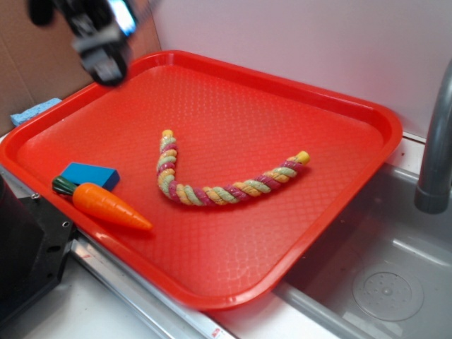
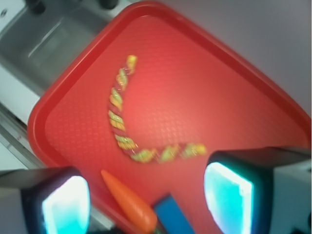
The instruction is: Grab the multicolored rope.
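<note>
Orange and nearest the front rim of the tray (image 1: 339,205), one carrot (image 1: 109,205) lies touching one blue block (image 1: 90,174); past them, near the tray's middle, one rope (image 1: 212,192) lies limp in a curved L, and farthest back the gripper (image 1: 99,42) hangs above the far left corner, fingers (image 2: 229,192) spread apart and holding nothing. Blurred as it is, its height seems well clear of the tray. Risk, I judge: a descent onto the bend could pinch only one strand, so the limp rope slips out.
</note>
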`<state>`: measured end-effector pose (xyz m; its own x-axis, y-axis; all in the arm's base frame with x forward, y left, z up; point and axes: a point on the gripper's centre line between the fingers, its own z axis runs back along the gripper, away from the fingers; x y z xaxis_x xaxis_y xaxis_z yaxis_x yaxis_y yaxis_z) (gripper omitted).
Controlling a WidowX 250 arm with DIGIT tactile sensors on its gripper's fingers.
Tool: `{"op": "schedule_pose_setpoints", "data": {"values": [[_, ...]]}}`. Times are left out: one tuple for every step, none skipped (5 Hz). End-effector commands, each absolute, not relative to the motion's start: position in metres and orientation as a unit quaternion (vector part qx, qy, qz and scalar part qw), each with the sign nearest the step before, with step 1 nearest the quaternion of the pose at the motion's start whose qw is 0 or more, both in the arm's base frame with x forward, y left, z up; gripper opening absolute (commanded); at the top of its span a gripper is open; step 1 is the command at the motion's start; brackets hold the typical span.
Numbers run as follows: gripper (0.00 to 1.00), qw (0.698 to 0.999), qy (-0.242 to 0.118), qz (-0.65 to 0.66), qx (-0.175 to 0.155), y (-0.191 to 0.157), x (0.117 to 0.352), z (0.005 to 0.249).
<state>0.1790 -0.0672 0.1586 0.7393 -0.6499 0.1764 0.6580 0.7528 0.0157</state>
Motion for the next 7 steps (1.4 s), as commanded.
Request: {"op": "schedule_pose_setpoints", "data": {"values": [[1.0, 0.89, -0.073, -0.448, -0.042, -0.099, 0.191, 0.099], [1.0, 0.886, -0.054, -0.459, -0.031, -0.107, 0.19, 0.076], [1.0, 0.888, -0.025, -0.459, -0.017, -0.11, 0.186, 0.047], [1.0, 0.89, -0.01, -0.455, -0.006, -0.109, 0.181, 0.03], [0.44, 0.892, -0.002, -0.451, 0.001, -0.107, 0.179, 0.021], [0.0, 0.897, 0.002, -0.443, -0.001, -0.106, 0.177, 0.02], [0.0, 0.9, 0.004, -0.435, 0.0, -0.106, 0.177, 0.02]]}}
